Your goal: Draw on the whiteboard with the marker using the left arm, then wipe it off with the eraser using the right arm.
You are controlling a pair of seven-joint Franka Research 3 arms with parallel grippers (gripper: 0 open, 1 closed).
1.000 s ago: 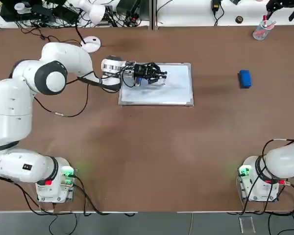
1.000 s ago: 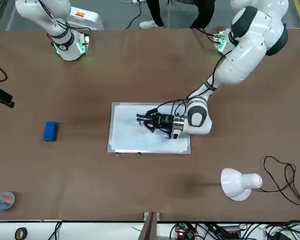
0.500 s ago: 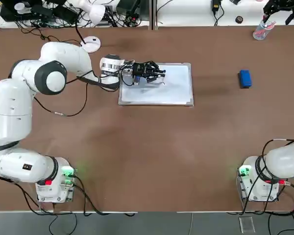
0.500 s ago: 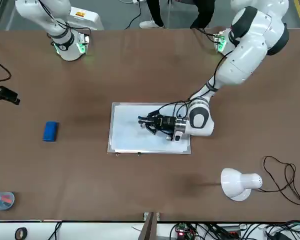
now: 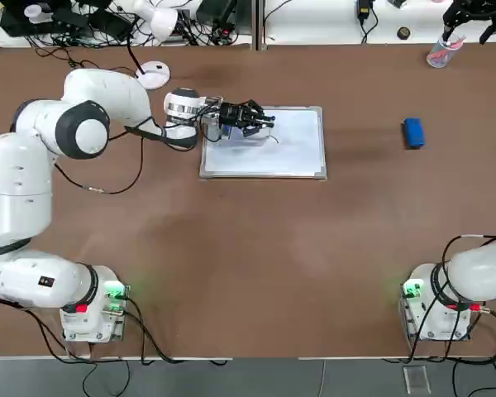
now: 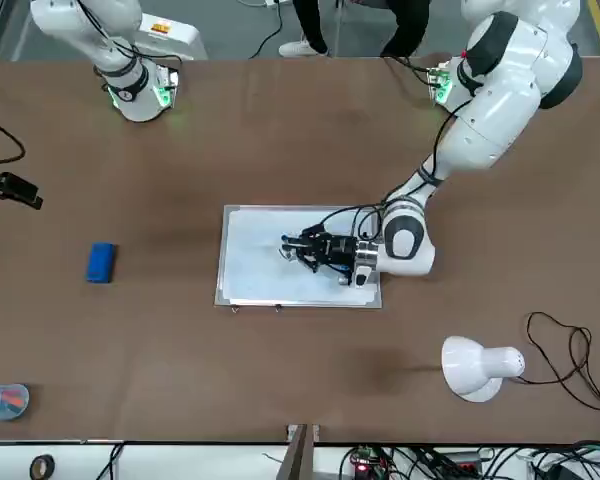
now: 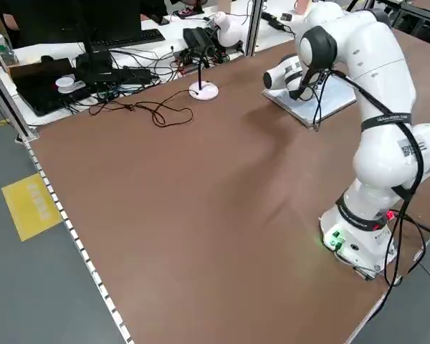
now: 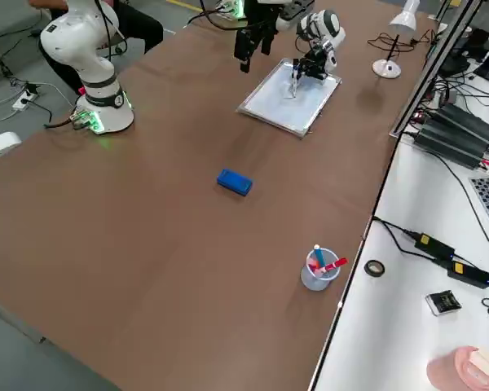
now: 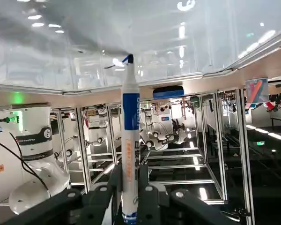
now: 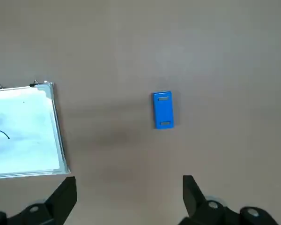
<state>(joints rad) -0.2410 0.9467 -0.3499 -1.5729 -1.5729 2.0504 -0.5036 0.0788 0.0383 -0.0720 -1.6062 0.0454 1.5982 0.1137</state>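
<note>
one whiteboard [image 5: 289,153], several markers [image 9: 129,140], one eraser [image 5: 412,132], two robot arms [image 5: 33,165], one desk lamp [image 6: 477,366], one cup [image 8: 318,270]

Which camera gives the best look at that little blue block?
The right wrist view: the eraser lies unobstructed, showing two pale marks on top. Top, front and right side views show a plain blue block; the others miss it.

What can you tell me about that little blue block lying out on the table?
The eraser is a small bright blue rectangular block, plastic by its look, lying flat on the bare brown table. In the right wrist view two small pale rectangular marks show on its top face, one near each end. It sits well apart from the whiteboard, on the right arm's side. Nothing touches it but the table.
</note>
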